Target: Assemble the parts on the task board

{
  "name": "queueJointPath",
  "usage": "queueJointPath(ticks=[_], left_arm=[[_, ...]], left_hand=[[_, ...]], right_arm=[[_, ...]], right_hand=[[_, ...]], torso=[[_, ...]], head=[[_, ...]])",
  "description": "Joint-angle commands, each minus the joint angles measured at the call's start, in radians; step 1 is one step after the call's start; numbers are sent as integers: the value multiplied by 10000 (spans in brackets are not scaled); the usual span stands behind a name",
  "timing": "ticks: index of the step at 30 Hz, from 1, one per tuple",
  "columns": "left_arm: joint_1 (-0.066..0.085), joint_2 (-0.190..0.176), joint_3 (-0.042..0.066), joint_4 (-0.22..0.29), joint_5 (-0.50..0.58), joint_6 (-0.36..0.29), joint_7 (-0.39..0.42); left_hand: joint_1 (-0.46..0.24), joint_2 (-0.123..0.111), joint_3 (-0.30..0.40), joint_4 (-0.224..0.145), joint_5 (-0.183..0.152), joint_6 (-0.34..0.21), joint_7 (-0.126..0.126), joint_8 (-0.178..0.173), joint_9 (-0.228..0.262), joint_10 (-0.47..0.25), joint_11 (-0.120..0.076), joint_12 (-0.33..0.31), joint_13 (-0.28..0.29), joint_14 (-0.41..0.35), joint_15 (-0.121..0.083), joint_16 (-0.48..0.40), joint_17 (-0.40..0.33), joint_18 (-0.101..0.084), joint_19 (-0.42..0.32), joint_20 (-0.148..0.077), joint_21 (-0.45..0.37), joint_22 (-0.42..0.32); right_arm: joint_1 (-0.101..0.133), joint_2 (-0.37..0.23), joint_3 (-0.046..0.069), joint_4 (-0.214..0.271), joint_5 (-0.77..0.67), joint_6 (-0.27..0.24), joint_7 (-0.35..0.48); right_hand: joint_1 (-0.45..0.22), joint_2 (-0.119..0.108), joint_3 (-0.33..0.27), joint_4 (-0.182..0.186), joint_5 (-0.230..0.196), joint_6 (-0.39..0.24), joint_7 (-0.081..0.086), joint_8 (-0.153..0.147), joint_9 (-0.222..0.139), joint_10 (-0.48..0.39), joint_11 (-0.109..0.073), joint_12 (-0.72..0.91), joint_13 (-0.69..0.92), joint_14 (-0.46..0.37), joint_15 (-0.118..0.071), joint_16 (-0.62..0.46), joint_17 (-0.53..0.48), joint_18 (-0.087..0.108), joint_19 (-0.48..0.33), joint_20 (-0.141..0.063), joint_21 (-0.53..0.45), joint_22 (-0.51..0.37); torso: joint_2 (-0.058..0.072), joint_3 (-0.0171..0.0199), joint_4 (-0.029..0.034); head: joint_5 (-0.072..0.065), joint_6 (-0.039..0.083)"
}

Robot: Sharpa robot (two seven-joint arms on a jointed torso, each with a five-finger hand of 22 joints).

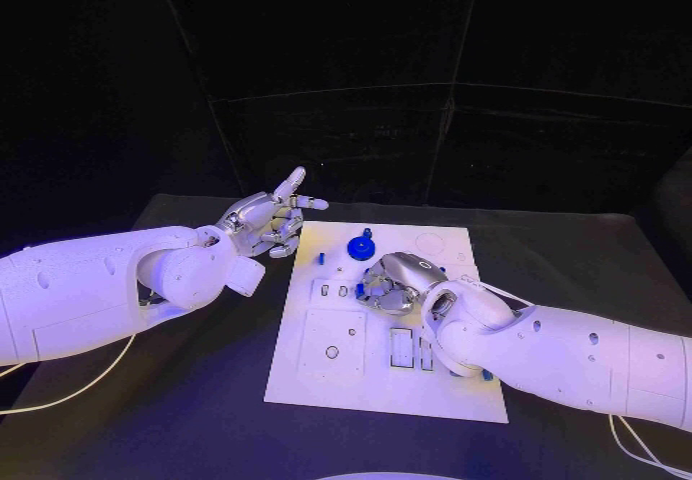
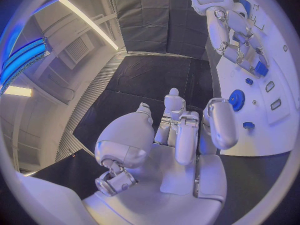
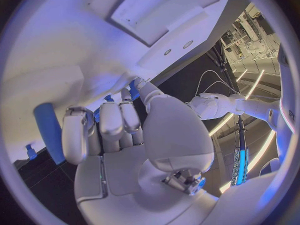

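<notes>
The white task board lies in the middle of the table. A round blue part stands near its far edge, with a small blue part beside it. My right hand is down on the board's middle, fingers curled, and pinches a small blue part at its fingertips. A long blue part lies close beside that hand. My left hand hovers off the board's far left corner, holding nothing, fingers apart and one stretched out. The left wrist view shows its bare palm and the round blue part.
Several hollow slots and holes mark the board's near half. My right forearm lies over the board's near right corner. Black table surrounds the board, with a dark wall behind. A cable hangs under my left arm.
</notes>
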Motion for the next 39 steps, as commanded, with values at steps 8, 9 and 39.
queueJointPath(ticks=[8,9,39], left_arm=[[13,7,7,0,-68,134,19],[13,8,7,-3,-68,135,18],[13,-25,7,-19,-237,123,-16]], left_hand=[[75,-17,3,-61,35,-66,29,-35,14,-90,4,-27,-13,1056,42,30,2634,104,-90,3,-59,-12],[75,-17,3,-61,35,-66,29,-35,14,-90,4,-27,-13,1056,42,30,2634,104,-90,3,-59,-12],[110,-169,-119,-164,20,-84,43,-54,26,-186,20,-105,-126,1056,58,30,2634,105,-105,19,-69,-22]], right_arm=[[13,8,0,47,-79,-37,27],[13,8,0,56,-79,-49,36],[16,-548,7,827,-541,-530,-233]], right_hand=[[9,-158,-120,30,-31,-84,11,-57,-2,-65,12,-72,-27,-35,80,-70,-34,-20,-64,12,-56,957],[9,-158,-120,30,-31,-84,11,-57,-2,-65,12,-72,-27,-35,80,-70,-34,-20,-64,12,-56,957],[92,-477,-888,219,136,-1318,268,-220,-76,-506,246,-428,-375,-99,268,-180,-211,57,-328,169,-282,651]], torso=[[-1,3,0],[-2,3,2],[-25,-1,-11]], head=[[6,0],[10,1],[1,49]])
